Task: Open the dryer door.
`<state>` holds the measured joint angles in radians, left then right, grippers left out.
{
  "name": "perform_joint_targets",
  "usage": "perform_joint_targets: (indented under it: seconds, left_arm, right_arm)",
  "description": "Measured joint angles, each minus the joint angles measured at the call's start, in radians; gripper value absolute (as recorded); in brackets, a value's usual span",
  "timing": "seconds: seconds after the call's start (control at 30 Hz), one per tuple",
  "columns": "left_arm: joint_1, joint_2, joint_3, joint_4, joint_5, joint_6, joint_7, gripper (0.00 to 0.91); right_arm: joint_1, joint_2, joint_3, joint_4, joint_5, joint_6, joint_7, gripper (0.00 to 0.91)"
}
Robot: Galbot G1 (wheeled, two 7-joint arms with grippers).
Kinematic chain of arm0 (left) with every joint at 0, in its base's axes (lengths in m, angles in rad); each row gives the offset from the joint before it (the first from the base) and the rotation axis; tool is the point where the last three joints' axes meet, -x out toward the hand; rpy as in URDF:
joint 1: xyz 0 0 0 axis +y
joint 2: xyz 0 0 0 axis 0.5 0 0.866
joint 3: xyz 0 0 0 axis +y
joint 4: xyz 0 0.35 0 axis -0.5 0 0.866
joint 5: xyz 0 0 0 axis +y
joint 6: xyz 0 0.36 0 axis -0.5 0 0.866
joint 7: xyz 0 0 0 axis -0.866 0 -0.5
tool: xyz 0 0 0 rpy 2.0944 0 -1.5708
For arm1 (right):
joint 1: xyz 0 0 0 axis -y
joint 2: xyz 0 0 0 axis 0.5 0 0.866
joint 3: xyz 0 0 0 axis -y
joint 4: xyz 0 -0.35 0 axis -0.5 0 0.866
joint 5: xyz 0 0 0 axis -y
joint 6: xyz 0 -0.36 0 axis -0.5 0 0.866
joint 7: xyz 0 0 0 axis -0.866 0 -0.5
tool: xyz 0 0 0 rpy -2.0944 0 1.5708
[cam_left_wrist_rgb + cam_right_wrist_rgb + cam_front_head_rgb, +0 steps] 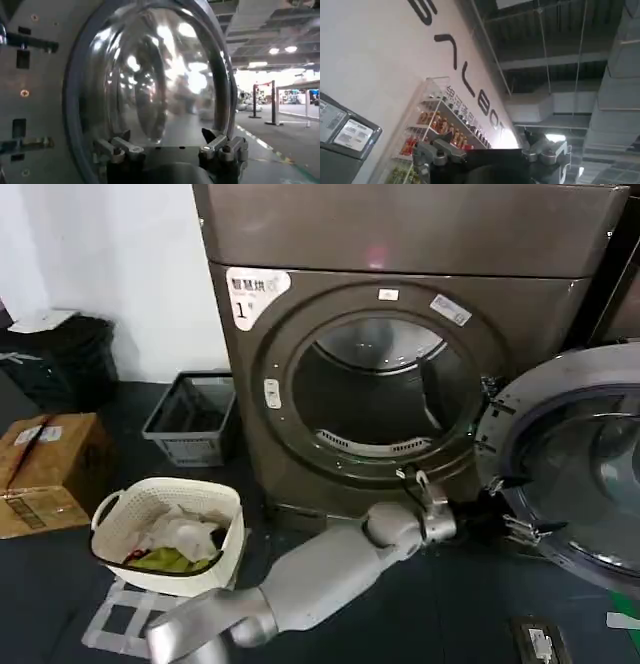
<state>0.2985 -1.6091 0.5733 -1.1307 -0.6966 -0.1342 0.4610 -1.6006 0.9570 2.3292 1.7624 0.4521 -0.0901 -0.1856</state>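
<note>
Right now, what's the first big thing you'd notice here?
The dryer stands with its round drum wide open, and the dryer door has swung out to the robot's right, its shiny glass dome facing the room. The left claw reaches low beside that door, open. A white laundry basket of clothes sits on the floor, left.

Dryer door [575, 474] cut off by head view's right edge; dryer [400, 244] top cropped.

Smooth silver arm [320, 569]; claw [170, 150] seemingly black-tipped.
</note>
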Motion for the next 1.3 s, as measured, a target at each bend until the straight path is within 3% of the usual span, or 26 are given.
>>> perform_joint_targets:
  seconds: [0.37, 0.73, 0.9, 1.3]
  left_arm:
    - [0.007, 0.000, 0.003, -0.110, -0.019, -0.012, -0.009, 0.907]
    - [-0.013, 0.007, 0.014, -0.219, 0.043, -0.053, -0.090, 0.907]
    - [-0.026, 0.114, 0.042, -0.279, 0.109, -0.042, -0.159, 0.907]
    - [-0.060, 0.389, 0.089, -0.475, 0.069, 0.049, -0.168, 0.907]
  right_arm:
    - [-0.008, -0.007, 0.011, 0.003, 0.004, 0.000, -0.007, 0.907]
    - [-0.002, -0.013, 0.004, 0.011, 0.003, -0.002, -0.018, 0.907]
    - [0.002, -0.015, -0.002, 0.013, 0.002, -0.002, -0.021, 0.907]
    - [0.005, -0.022, 0.000, 0.023, 0.001, -0.004, -0.035, 0.907]
